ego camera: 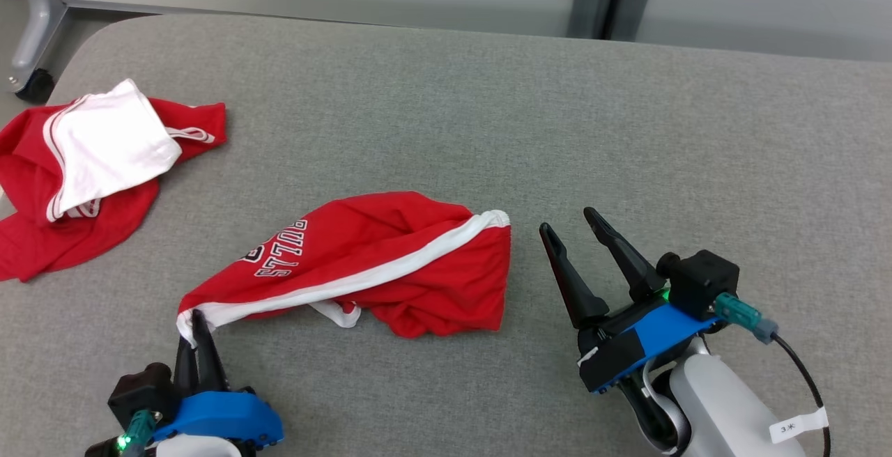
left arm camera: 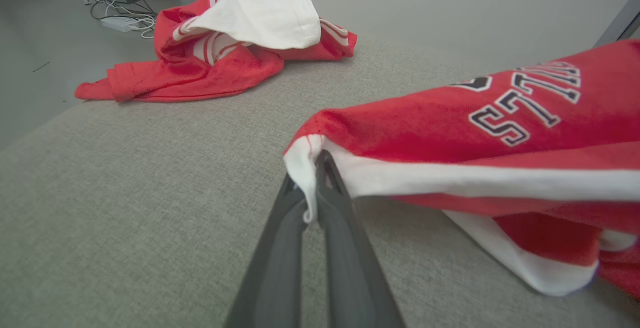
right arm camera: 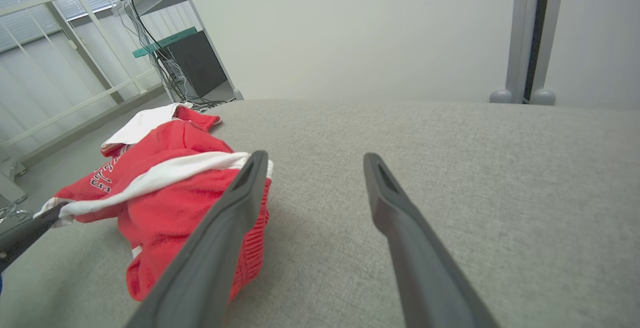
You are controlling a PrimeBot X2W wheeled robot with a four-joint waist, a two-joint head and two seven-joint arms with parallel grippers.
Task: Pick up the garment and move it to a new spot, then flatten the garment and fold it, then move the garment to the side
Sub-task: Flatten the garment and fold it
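Crumpled red-and-white cloth heap (ego camera: 104, 143) at the left edge of the grey table (ego camera: 488, 109), floor cables (left arm camera: 125, 15) beyond

Soft, even, fairly bright light in all three views, with no glare. In the head view the red garment (ego camera: 390, 269) casts only a thin, faint shadow on the grey table (ego camera: 627, 129) along its lower edge. In the left wrist view the left gripper (left arm camera: 318, 165) blurs toward the bottom edge, and the garment's lower right corner is out of focus. In the right wrist view the right gripper (right arm camera: 315, 163) goes soft near the bottom, and the window blinds (right arm camera: 30, 23) at upper left look washed out.
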